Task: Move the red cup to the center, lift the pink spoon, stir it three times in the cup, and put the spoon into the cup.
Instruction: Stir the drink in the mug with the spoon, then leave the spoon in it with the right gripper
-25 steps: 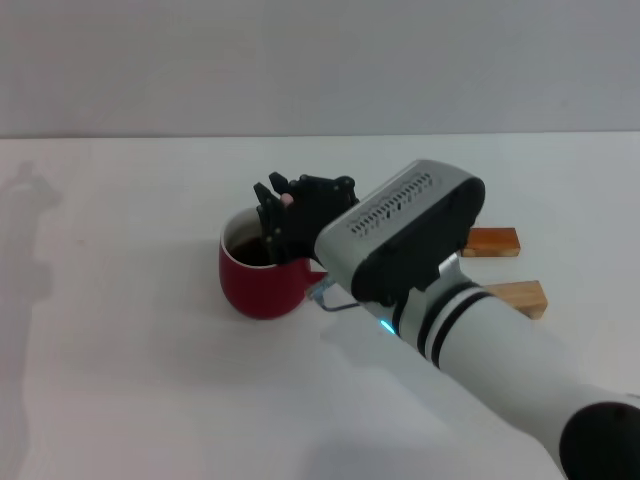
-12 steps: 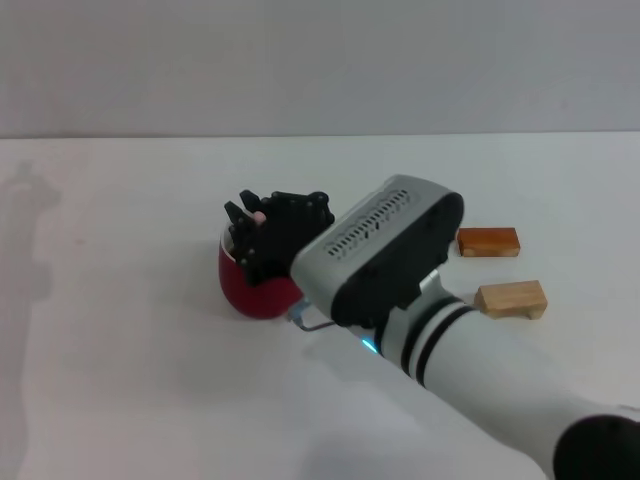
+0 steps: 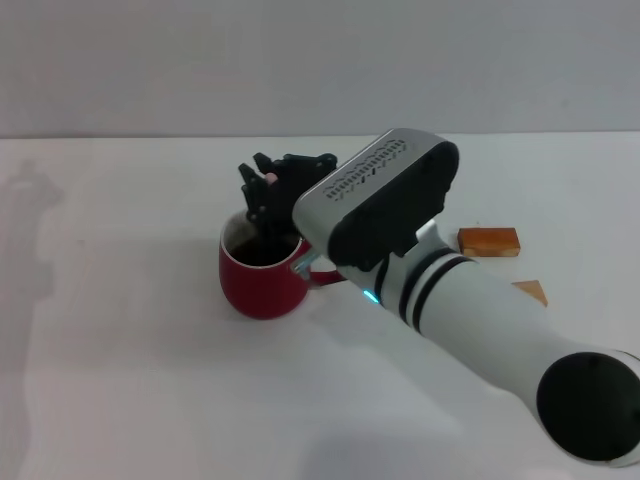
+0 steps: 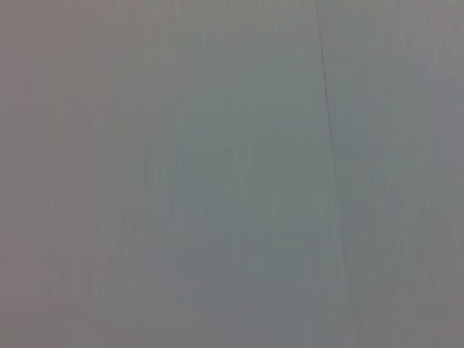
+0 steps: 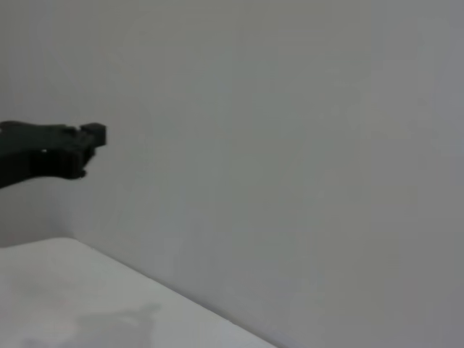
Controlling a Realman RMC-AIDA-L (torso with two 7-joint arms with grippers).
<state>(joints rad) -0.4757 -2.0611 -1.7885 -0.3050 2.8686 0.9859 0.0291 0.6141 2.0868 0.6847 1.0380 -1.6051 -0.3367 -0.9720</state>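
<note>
The red cup (image 3: 262,278) sits on the white surface (image 3: 120,380), a little left of the middle, with dark drink inside. The right tool (image 3: 268,198) hangs right over the cup's far rim. Its black fingers (image 3: 250,190) are pinching the pink spoon (image 3: 270,177); only a tiny pink bit of the handle shows between them. Two small wooden blocks (image 3: 490,241) lie off to the right, partly behind the big white arm (image 3: 470,310). The left tool is nowhere to be seen.

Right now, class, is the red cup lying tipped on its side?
No. In the head view the red cup stands upright on the table, its open mouth facing up under the right gripper.
</note>
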